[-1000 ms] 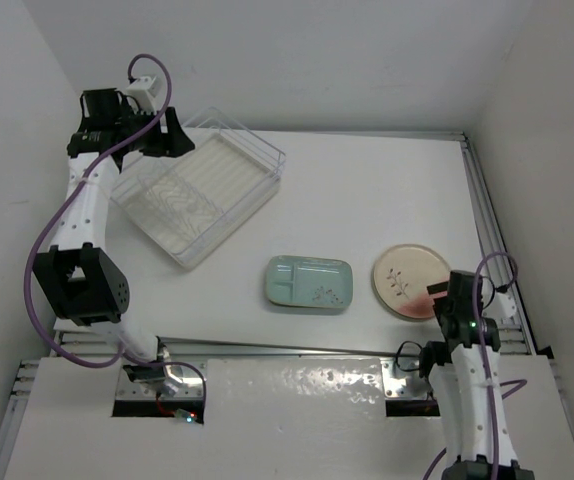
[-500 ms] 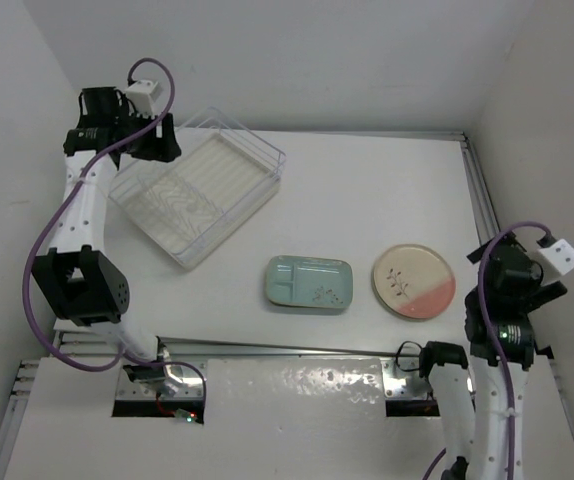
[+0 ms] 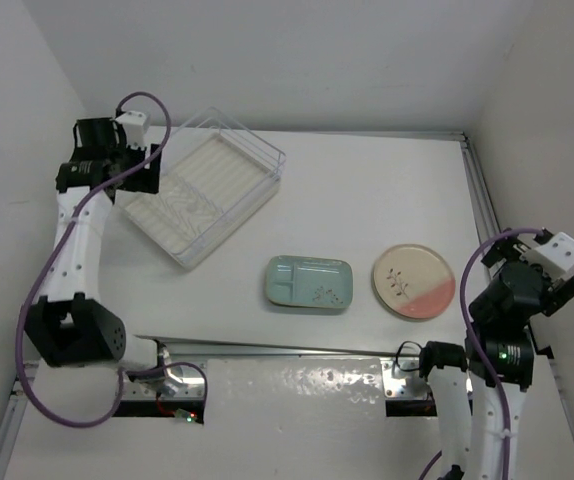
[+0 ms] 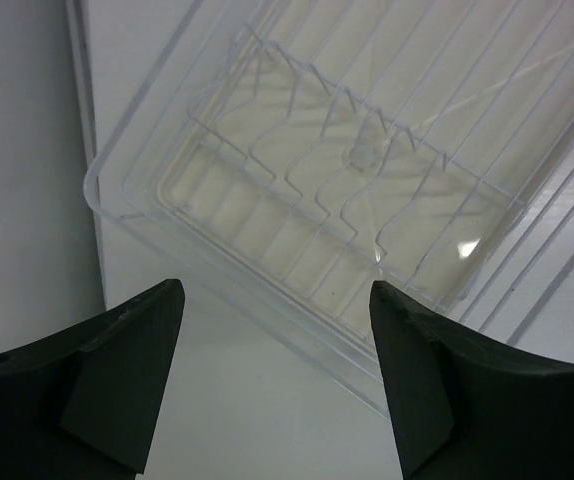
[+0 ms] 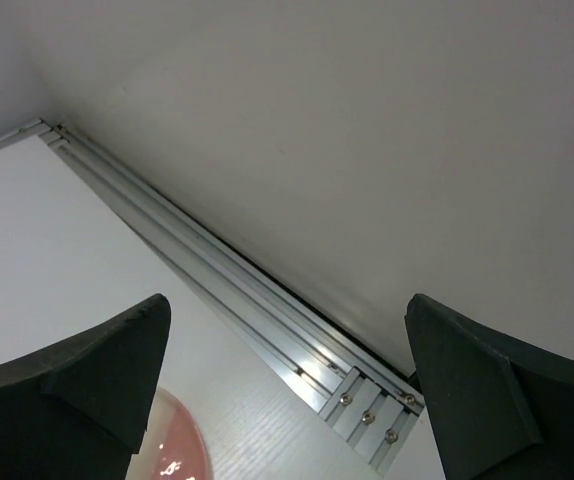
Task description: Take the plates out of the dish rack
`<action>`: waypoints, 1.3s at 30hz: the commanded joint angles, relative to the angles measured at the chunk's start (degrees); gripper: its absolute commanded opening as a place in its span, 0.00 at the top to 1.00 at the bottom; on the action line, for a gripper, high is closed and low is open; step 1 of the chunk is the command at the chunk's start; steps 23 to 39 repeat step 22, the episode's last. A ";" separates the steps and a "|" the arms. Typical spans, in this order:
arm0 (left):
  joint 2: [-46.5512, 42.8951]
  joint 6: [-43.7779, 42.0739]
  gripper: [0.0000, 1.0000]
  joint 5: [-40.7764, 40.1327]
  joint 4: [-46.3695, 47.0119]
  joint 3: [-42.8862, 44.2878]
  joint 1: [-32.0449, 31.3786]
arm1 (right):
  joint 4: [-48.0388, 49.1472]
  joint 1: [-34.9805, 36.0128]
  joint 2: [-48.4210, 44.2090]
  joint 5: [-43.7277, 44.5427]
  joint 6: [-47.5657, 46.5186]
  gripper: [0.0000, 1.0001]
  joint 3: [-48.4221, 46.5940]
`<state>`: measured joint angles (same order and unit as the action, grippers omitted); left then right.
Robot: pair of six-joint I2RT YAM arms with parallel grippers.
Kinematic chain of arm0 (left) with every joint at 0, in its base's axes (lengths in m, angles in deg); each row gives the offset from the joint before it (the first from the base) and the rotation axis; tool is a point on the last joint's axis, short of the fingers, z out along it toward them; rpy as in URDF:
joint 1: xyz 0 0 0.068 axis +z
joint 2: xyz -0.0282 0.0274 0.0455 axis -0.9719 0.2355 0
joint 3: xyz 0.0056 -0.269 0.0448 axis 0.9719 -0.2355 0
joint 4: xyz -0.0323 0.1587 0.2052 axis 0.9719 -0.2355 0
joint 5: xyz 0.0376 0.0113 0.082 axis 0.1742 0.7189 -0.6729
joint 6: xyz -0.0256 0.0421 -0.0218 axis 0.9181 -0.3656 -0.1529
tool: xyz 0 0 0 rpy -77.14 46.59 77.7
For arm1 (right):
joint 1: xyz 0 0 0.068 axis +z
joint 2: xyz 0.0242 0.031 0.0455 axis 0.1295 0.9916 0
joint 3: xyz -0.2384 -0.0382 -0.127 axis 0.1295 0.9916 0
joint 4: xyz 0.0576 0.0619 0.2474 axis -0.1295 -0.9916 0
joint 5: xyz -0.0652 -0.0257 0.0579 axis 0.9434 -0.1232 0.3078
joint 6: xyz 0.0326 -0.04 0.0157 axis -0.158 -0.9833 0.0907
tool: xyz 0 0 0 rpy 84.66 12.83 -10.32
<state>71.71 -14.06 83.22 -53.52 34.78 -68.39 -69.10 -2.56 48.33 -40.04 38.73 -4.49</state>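
The teal plate [image 3: 309,283] and round plate [image 3: 413,282] lie right of the empty dish rack [image 3: 202,195], so my left gripper [image 4: 274,300] and right gripper [image 5: 287,310] stand spread, holding nothing.

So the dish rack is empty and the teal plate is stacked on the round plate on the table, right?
Not stacked. The top view shows the teal plate lying beside the round plate, apart, on the table. The dish rack is empty.

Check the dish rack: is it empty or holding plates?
Empty: the dish rack shows only its ribbed base; the teal plate and round plate lie on the table.
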 commanded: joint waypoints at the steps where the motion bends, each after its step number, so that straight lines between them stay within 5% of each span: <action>1: -8.35 3.33 0.27 -0.76 7.37 -4.98 0.27 | 1.41 -0.02 -0.85 -2.82 -3.52 0.01 0.94; 5: -18.80 3.78 0.25 -0.05 14.58 -12.64 0.27 | 2.37 -0.02 -1.38 -3.80 -6.78 0.01 1.73; 15: -24.97 9.49 0.22 -4.88 13.54 -18.27 0.27 | 4.93 -0.02 -1.12 -7.22 -9.77 0.01 2.70; 39: -25.95 13.09 0.24 -4.80 11.87 -18.46 0.19 | 4.22 -0.11 -0.68 -8.54 -8.71 0.01 2.52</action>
